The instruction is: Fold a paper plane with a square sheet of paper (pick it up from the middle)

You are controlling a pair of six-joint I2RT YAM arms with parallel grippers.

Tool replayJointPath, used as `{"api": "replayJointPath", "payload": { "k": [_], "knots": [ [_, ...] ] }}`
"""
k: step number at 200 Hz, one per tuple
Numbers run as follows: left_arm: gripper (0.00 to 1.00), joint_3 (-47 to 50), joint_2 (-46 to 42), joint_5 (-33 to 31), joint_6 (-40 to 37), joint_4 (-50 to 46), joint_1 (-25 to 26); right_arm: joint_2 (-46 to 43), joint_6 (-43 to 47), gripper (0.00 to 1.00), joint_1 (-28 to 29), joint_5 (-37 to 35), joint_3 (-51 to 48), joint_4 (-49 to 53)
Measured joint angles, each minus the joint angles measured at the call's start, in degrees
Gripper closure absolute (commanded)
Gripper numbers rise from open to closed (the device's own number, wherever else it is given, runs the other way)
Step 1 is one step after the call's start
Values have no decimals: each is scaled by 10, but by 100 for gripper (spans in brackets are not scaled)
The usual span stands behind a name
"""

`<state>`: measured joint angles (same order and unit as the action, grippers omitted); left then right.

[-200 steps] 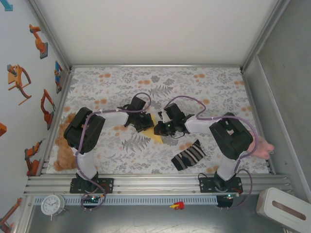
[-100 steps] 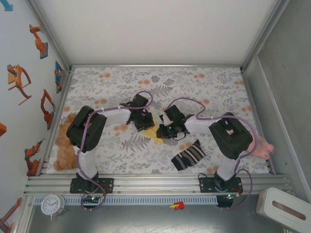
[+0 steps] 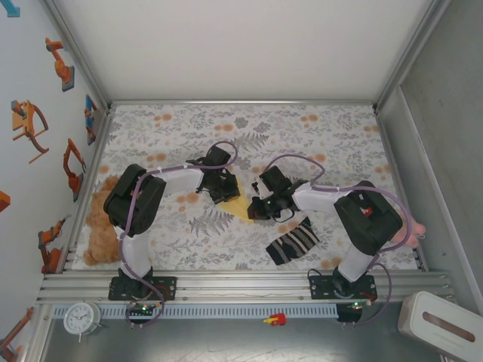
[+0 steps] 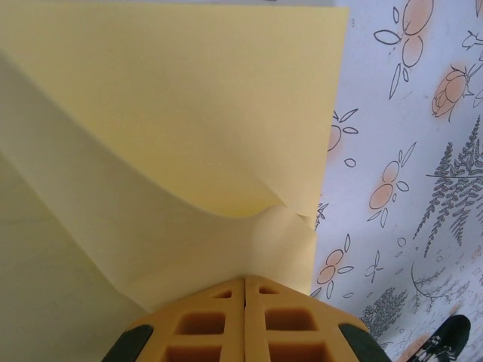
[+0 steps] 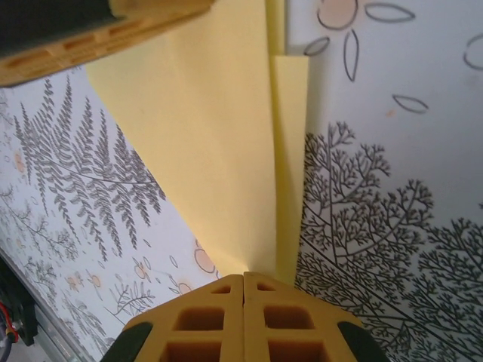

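1. The square sheet of paper, pale yellow and partly folded, lies mid-frame in the top view on the floral tablecloth.
2. The left gripper has its jaws pinched together on the paper's upper-left edge.
3. The right gripper is clamped on the paper's lower-right end.
4. A striped sock lies apart at the lower right.

A striped sock lies on the floral cloth; a teddy bear at its left edge.
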<state>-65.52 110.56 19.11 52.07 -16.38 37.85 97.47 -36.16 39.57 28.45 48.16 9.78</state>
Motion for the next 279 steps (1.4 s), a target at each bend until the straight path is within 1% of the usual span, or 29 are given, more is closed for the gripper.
{"api": "replayJointPath", "payload": {
  "k": [147,163,180,193,208,237,279],
  "knots": [
    [93,-4,3,0,0,-6,0,-4,1,95,0,-9,-6,1],
    [92,-4,3,0,0,-6,0,-26,0,89,0,-16,-8,6],
    [92,-4,3,0,0,-6,0,-63,0,79,0,-39,-8,10],
    [91,-4,3,1,0,-6,0,-79,1,76,0,-54,-7,9],
    [90,-4,3,1,0,-5,0,-75,0,76,0,-61,-7,9],
    [88,-4,3,1,0,-5,0,-42,0,76,0,-60,-7,11],
    [85,-3,3,2,1,-2,0,-17,2,80,0,-38,-4,9]
  ]
}}
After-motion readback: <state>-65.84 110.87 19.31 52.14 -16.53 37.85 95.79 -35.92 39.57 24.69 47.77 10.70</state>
